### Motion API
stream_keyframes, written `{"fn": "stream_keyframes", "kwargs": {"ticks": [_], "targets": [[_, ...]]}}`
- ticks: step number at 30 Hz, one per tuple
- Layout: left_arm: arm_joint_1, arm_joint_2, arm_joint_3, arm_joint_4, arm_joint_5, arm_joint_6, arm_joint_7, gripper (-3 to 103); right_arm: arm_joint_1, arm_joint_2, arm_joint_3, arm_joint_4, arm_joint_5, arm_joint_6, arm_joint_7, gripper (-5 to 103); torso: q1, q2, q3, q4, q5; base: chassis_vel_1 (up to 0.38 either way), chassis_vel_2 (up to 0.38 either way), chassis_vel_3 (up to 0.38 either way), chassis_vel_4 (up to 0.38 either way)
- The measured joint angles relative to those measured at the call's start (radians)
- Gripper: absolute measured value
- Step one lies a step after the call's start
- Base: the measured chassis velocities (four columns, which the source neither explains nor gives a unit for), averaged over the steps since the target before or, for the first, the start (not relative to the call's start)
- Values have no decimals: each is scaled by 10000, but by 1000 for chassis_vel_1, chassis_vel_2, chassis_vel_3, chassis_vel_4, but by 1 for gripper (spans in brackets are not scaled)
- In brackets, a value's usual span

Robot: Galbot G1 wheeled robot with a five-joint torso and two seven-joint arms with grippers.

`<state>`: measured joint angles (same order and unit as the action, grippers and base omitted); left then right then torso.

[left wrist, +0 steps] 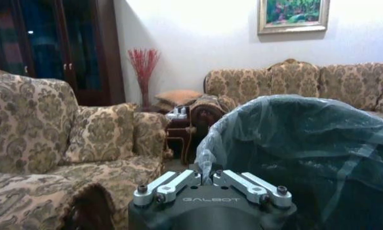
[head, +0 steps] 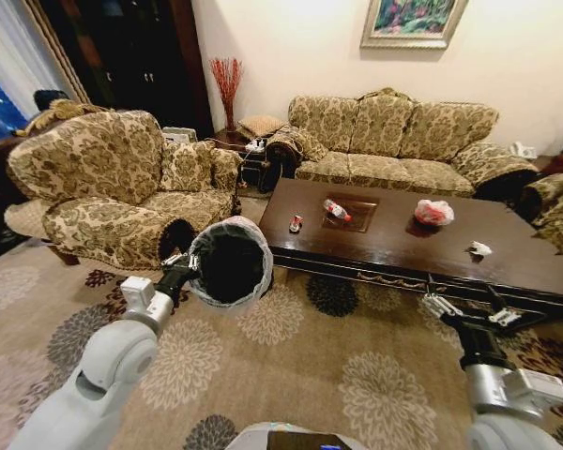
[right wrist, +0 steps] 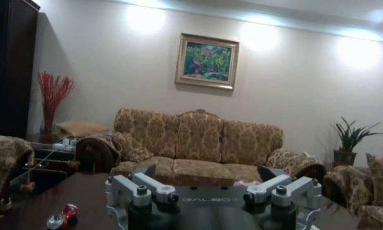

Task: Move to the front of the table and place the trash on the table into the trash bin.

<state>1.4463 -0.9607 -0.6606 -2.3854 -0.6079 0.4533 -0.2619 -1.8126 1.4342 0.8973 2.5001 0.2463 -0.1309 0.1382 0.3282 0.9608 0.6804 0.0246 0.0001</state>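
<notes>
Holding the trash bin point(head: 230, 262) by its rim, my left pincer point(head: 190, 266) is sitting left of centre in the head view, pressed together on the grey-white liner bag; in the left wrist view the left pincer point(left wrist: 208, 178) is pinching the liner edge at the bottom centre of the frame, with the trash bin point(left wrist: 306, 158) looming on the right. The bin is hanging just off the near left corner of the table point(head: 394, 246), its dark mouth tilted toward the camera.

Moving right across the glossy dark table, I am seeing the crushed red-and-silver can point(head: 296, 223) near the left end, then the clear bottle point(head: 337, 210) lying on its side just beyond it. Further right, the red-and-white bag bundle point(head: 433, 213) is sitting toward the far edge, and the white paper scrap point(head: 479, 248) is lying nearer the front edge.

At the lower right of the head view, my right pincer point(head: 464, 307) is hovering at the table's front edge, spread apart and gripping nothing. In the right wrist view the right pincer point(right wrist: 210, 184) is showing its jaws wide, with the can point(right wrist: 62, 215) at the lower left.
</notes>
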Motion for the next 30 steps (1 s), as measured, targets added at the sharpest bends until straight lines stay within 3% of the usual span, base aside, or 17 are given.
{"fn": "stream_keyframes", "kwargs": {"ticks": [10,21,30], "targets": [[224,-104,-1,-96,69,-355,-117,4,-37,8,-25,-40,46,116,-146,100,167,386,223,-1,-1,0,0,0,0],[426,-155,-39,-204,223,-371,-145,4,-191,117,15,-93,96,395,-450,100,160,376,216,0,-1,-9,11,16,-13],[505,-268,6,-115,420,-416,-160,4,-151,113,-14,-267,56,407,-493,100,145,338,196,-1,1,-168,177,180,-168]]}}
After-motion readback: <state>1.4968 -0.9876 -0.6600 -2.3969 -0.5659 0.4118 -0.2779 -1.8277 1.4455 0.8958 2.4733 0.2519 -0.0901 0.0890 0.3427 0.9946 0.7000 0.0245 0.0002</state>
